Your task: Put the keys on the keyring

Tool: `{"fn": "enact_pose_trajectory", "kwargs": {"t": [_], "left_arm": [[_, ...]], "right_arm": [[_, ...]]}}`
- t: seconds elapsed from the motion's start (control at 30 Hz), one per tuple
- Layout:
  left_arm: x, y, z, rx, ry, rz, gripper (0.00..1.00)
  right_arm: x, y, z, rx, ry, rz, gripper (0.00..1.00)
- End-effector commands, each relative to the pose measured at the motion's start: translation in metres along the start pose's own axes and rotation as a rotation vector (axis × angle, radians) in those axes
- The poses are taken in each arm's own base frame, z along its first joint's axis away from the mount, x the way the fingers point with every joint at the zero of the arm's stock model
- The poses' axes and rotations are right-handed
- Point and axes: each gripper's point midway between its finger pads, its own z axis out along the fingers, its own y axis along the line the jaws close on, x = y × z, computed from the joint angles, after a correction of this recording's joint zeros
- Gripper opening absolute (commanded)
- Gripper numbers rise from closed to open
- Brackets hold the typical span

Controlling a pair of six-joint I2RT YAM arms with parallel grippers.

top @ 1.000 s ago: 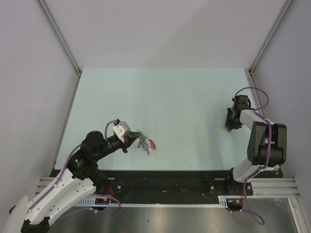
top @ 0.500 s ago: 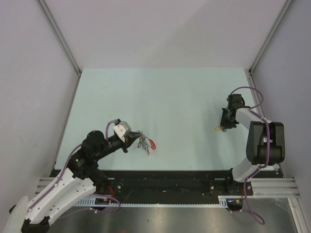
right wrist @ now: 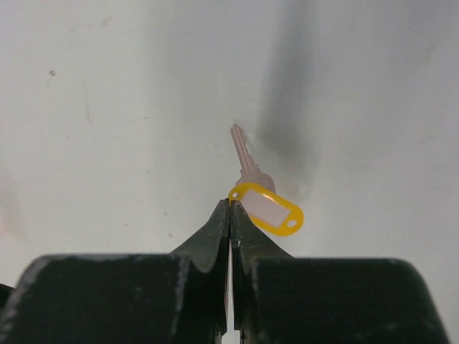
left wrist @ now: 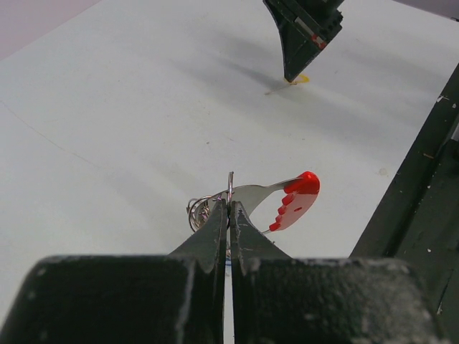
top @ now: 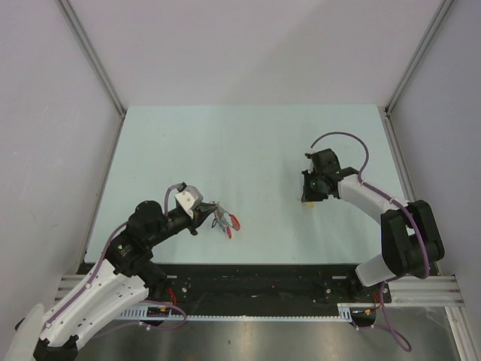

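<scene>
At the near edge of the bench (top: 248,143), the left arm reaches forward and to the right from its base. The left tool (top: 209,213) sits high over the near-left part of the surface. In the left wrist view its two fingers (left wrist: 212,233) are pressed together on the keyring (left wrist: 230,188). The thin metal ring stands upright on edge between the tips. From the ring a short grey strap curves to the right and ends in the red end piece (left wrist: 295,202), which has a notched edge and hangs well above the bench. A small tangle of thin metal loops (left wrist: 198,210) lies just to the left of the fingertips, too fine to make out. From above, the keyring (top: 225,220) shows just ahead of the left tool, with the red end piece (top: 234,222) on its right side.

Farther out and well to the right, the right arm stretches in towards the middle of the bench. The right tool (top: 310,197) points down at the surface. In the right wrist view its fingers (right wrist: 209,236) are closed tight, pinching the near end of the yellow key (right wrist: 267,208) by its oval yellow tag. The key's metal blade runs away from the tips. Whether the blade rests on the bench or hangs just over it cannot be told. The left wrist view shows the right tool (left wrist: 290,72) in the distance, with the yellow key (left wrist: 300,79) at its tip, well apart from the keyring.
</scene>
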Motion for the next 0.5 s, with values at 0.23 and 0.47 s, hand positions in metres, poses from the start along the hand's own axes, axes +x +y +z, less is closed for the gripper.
{"fn": "enact_pose_trajectory", "kwargs": {"t": [0.23,0.47], "left_arm": [[-0.025,0.015,-0.004,-0.072,-0.068,0.023,0.0],[-0.023,0.017,-0.003,-0.081,-0.061,0.02,0.0]], "right_arm": [[0.028,0.053,0.0,-0.204,-0.159,-0.01,0.0],[0.073,0.031,-0.015,-0.076,-0.114,0.047,0.19]]}}
